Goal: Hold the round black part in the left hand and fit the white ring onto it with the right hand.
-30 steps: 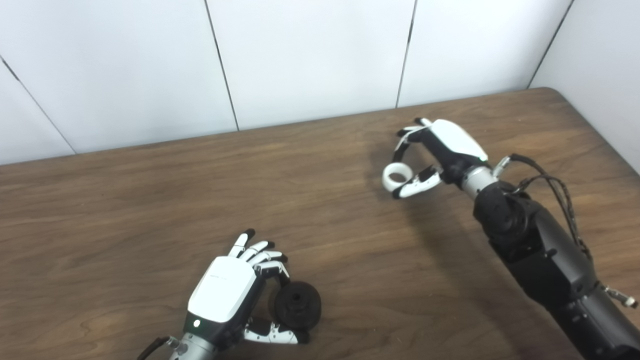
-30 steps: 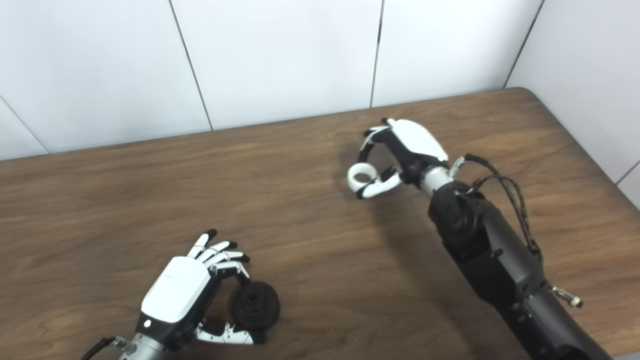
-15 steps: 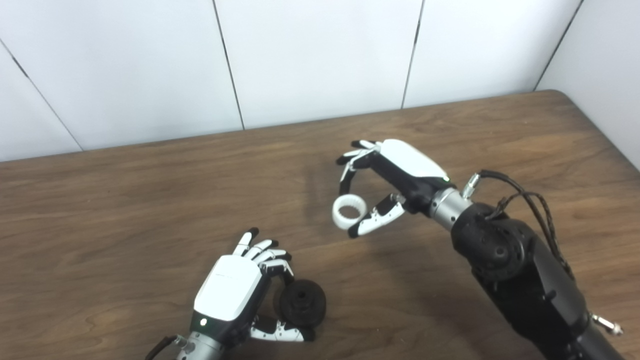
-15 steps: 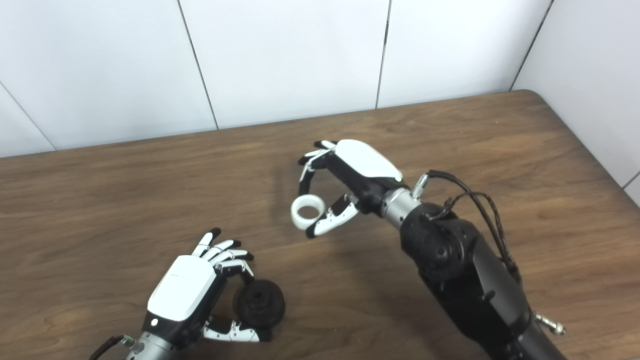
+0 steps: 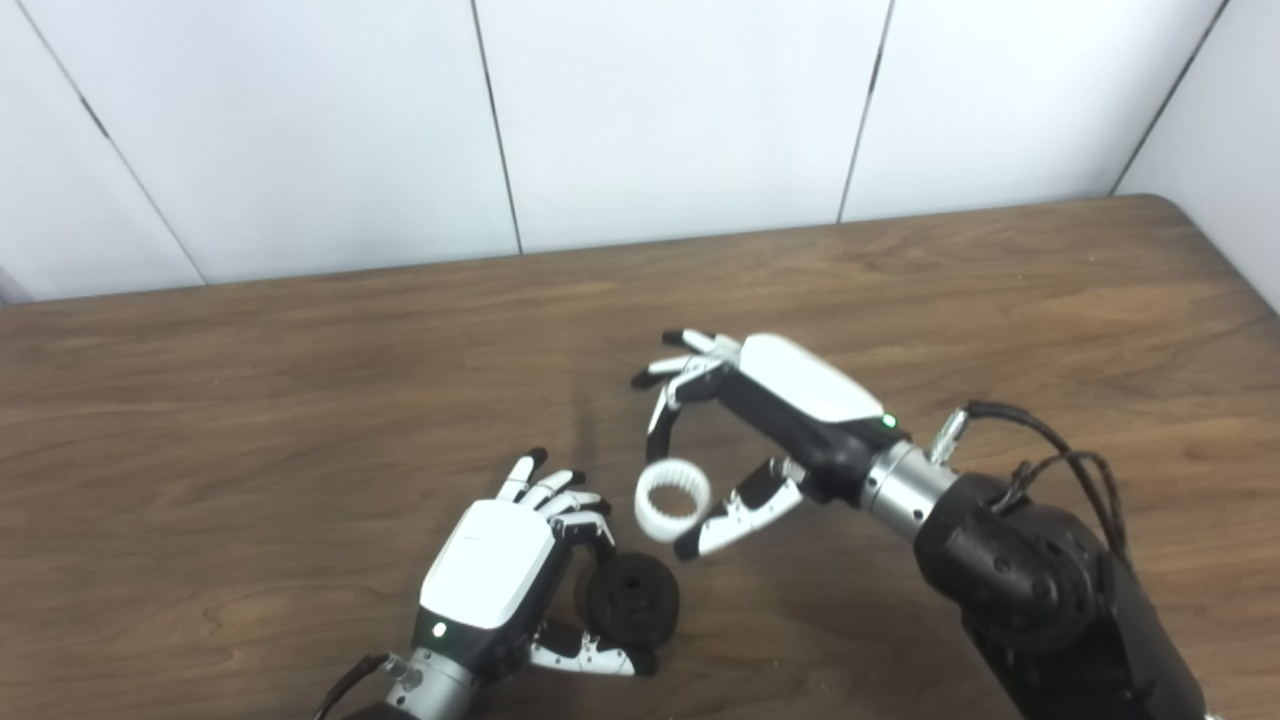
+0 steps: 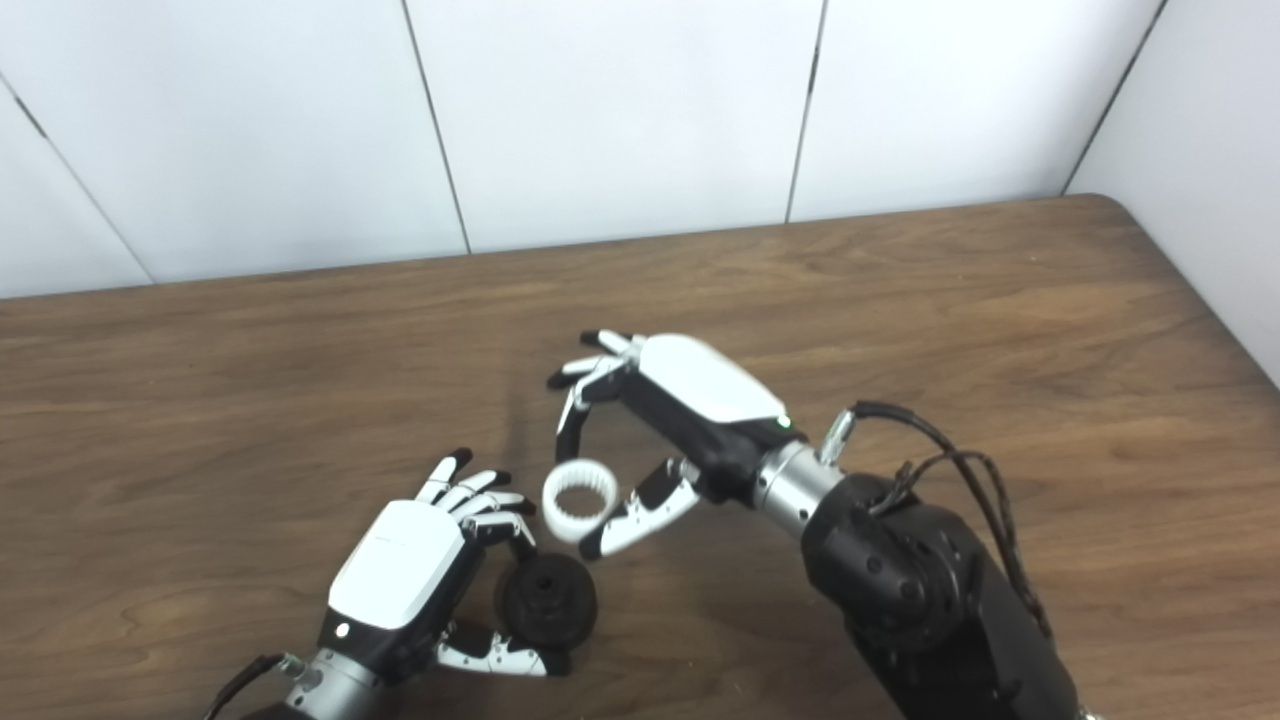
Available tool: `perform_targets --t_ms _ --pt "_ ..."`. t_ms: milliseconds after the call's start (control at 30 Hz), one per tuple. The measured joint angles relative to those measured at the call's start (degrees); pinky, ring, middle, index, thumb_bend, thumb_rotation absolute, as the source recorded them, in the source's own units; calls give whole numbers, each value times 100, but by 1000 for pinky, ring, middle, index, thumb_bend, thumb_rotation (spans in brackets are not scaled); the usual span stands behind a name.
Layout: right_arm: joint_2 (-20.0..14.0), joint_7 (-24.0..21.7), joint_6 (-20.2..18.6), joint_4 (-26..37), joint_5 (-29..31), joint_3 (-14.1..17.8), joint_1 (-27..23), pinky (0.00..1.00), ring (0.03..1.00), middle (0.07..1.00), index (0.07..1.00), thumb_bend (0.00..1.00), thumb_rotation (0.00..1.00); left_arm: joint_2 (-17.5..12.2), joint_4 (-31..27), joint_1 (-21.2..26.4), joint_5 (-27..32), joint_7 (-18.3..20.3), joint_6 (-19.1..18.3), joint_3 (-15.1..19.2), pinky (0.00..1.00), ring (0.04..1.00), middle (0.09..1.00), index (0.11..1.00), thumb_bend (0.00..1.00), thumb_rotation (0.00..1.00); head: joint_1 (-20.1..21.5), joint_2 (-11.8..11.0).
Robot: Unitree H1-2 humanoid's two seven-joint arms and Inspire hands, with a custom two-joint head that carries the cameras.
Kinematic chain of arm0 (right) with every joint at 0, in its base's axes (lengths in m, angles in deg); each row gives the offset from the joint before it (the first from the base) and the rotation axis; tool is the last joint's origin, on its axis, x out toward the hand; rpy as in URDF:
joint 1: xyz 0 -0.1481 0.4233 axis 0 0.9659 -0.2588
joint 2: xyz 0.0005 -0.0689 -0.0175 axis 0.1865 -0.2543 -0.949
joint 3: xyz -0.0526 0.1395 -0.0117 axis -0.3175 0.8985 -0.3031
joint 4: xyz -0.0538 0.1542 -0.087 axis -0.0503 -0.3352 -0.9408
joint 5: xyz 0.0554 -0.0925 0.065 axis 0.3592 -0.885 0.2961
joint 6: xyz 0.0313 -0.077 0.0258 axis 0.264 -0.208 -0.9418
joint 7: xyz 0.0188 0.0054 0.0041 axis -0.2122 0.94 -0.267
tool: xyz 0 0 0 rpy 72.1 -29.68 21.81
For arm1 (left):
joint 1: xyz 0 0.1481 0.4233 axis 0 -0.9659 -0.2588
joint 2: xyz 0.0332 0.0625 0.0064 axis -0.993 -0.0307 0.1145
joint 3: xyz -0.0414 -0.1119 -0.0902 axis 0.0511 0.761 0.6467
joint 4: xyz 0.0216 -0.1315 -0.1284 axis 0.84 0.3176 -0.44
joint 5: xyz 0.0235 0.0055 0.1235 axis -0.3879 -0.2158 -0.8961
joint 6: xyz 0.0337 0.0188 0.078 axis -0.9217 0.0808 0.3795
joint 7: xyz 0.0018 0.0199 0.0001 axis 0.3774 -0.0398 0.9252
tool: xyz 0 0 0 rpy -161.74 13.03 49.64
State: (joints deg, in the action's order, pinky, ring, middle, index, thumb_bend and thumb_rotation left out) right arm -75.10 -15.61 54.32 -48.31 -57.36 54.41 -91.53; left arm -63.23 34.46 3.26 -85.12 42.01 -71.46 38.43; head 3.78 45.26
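The round black part sits low near the table's front edge, pinched between a finger and the thumb of my left hand, its hub hole facing up and toward me. My right hand is shut on the white ring, holding it between a fingertip and the thumb in the air. The ring has a toothed inner face and hangs just above and slightly right of the black part, a small gap apart. In the right eye view the ring is above the black part.
The brown wooden table spreads wide to the left and back. White wall panels stand behind it, and the table's right corner curves off by the side wall.
My right hand has carried the white ring left and toward me, down from mid-table to just above the black part. The left hand kept its hold. The camera shifted a little.
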Motion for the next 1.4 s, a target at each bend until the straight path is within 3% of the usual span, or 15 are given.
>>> perform_targets --t_ms 700,1400 --pt "186 -205 132 -65 -135 -272 282 1000 986 843 482 524 131 61 -43 -5 -132 11 -117 -69 1000 877 761 484 525 56 -140 193" --pt "250 -166 261 -203 -73 -87 286 1000 994 846 482 524 133 115 -146 -13 -215 143 -289 -157 1000 879 762 484 525 57 -475 536"
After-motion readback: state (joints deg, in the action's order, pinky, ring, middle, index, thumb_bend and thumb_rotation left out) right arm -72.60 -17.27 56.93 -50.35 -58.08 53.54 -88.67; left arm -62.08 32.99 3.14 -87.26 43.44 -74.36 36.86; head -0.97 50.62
